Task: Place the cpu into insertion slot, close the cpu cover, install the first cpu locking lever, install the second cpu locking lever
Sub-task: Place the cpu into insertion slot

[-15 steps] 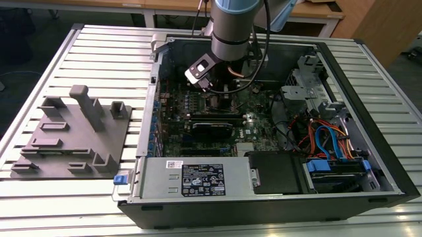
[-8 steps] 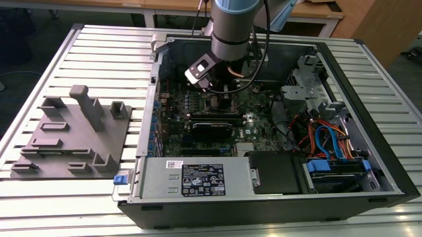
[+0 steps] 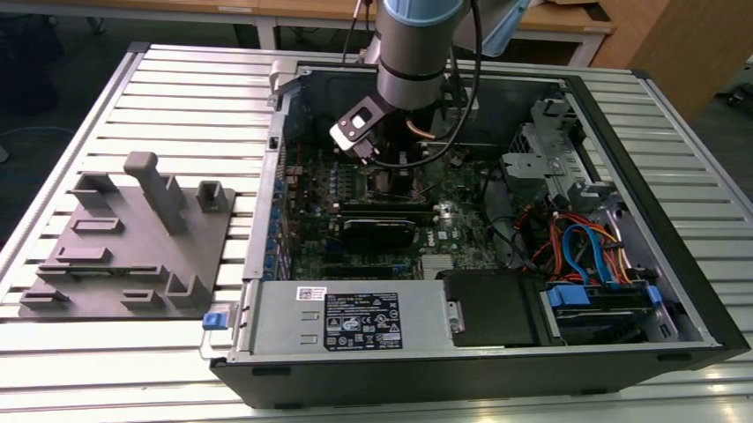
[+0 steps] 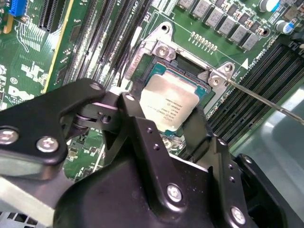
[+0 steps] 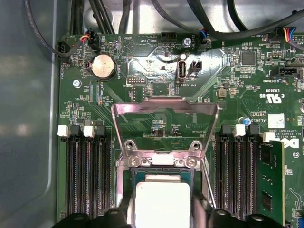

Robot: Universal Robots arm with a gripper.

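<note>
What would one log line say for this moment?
gripper: part open around cpu | cpu: at slot | cover: open

You see the case [image 3: 471, 381] on the table [image 3: 189, 79], with the fixture plate [image 3: 130, 256] beside it at the exterior view's left. Inside, the cpu [image 4: 172, 105] lies in the slot [image 4: 188, 59] between memory slots [image 5: 85, 175], under the gripper [image 4: 164, 114]. The cover [image 5: 166, 105] is swung open.
</note>
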